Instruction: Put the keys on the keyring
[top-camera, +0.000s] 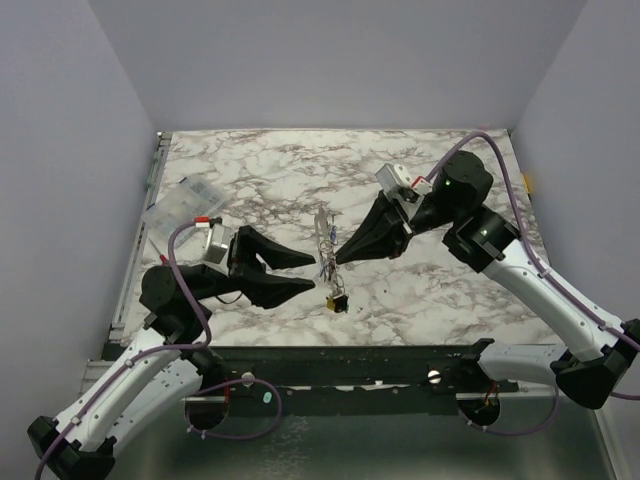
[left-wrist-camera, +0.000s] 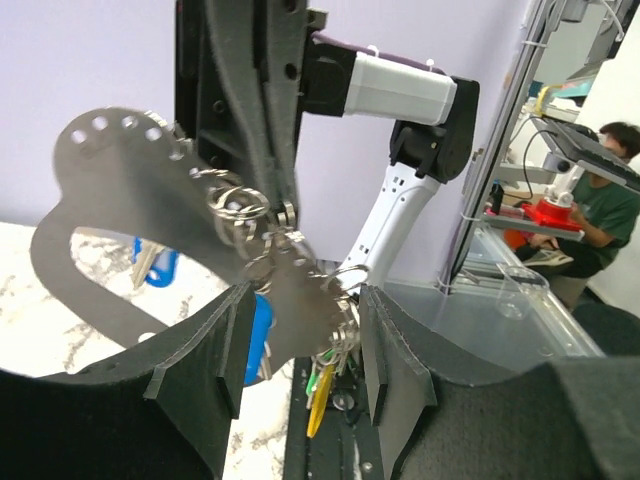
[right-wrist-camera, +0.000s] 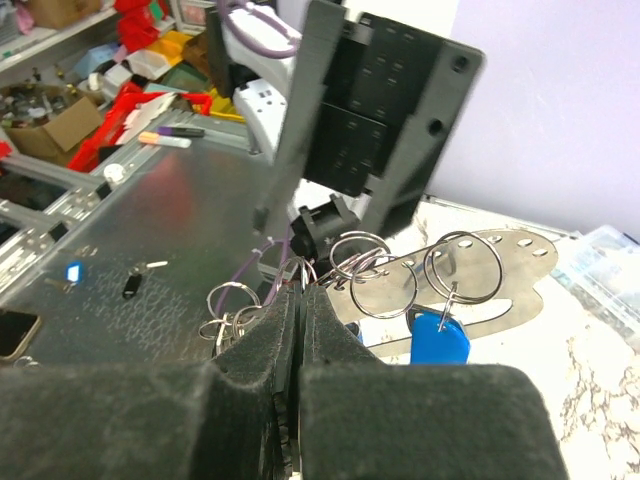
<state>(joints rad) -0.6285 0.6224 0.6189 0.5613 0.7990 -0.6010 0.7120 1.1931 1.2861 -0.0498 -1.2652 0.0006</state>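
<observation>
— Right gripper (right-wrist-camera: 297, 292) jaws pressed shut among the keyring (right-wrist-camera: 383, 288) loops; left gripper (left-wrist-camera: 305, 330) gapes just short of the metal plate (left-wrist-camera: 110, 170).
— Keys (right-wrist-camera: 438, 340)?
— Blue one dangles off the plate, over the table (top-camera: 250, 165) centre; clear box (top-camera: 185, 200) far left. Which loop is pinched is hidden.

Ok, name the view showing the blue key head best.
Right wrist: the blue key head hangs close up, unobstructed. Left wrist glimpses blue through an opening in the metal plate; top external shows nothing distinct.

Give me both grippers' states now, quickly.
Left gripper: jaws open, holding nothing.
Right gripper: jaws shut, apparently pinching a keyring.
</observation>
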